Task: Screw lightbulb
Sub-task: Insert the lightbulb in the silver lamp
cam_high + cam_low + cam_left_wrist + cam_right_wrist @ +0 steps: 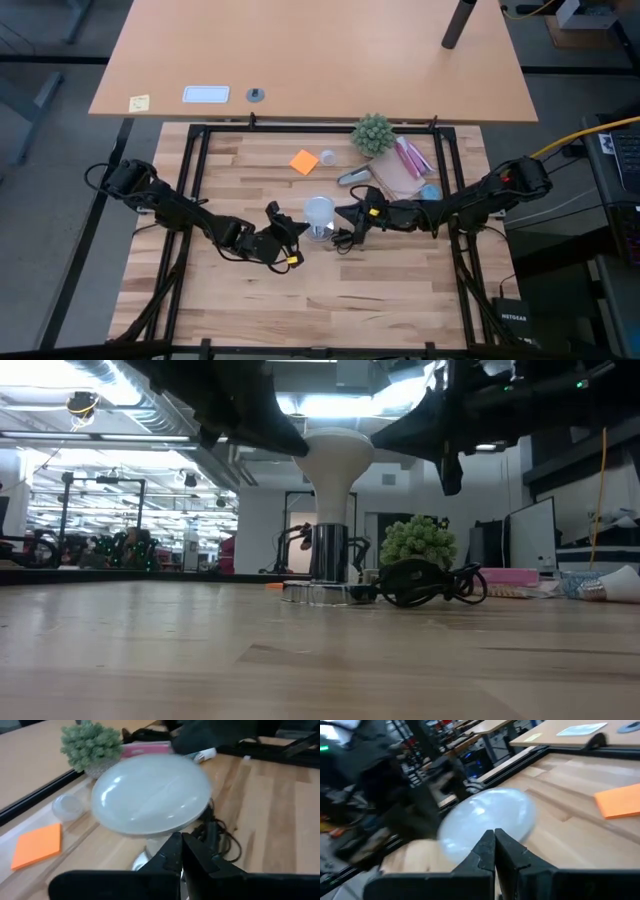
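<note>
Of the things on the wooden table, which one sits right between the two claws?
The lightbulb, the white frosted one standing upright on its silver base. The left gripper and right gripper flank it; the orange note and little plant lie farther back.

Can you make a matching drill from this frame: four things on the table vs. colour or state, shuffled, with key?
Things:
1. lightbulb
2. sticky pad
3. small plant
4. left gripper

Descriptions:
A. green, near the table's far edge
B. fingers shut
C. white, upright on the silver base
D. orange, flat on the wood

Pairs: 1-C, 2-D, 3-A, 4-B
</note>
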Controlling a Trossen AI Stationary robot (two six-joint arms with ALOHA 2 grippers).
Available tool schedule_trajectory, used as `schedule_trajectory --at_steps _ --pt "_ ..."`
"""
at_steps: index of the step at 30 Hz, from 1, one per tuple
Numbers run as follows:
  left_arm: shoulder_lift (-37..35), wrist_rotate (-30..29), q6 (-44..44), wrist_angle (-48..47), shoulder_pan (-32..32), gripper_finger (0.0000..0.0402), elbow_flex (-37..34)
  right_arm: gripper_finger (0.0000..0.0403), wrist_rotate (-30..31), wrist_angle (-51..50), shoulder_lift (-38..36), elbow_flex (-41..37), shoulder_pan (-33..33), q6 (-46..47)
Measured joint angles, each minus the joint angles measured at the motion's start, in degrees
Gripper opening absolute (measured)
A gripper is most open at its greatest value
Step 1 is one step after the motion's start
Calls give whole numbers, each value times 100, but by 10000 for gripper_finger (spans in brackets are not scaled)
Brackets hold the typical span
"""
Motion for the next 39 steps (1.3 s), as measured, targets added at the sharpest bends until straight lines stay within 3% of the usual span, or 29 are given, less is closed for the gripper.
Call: schedule_trajectory --at_steps 13,22,30,39 --pt "2 -30 -44 -468 359 1 0 5 -182 -51 403 664 424 -300" --pt "-13 -14 -395 -840 -35 1 0 5 -130 -171 124 844 418 -1069" --pt "-17 -11 -413 -364 -396 1 -2 5 1016 -946 -76 848 405 -1576" --pt "-17 -9 -113 150 -343 1 -2 5 959 -1725 -74 848 96 -1184"
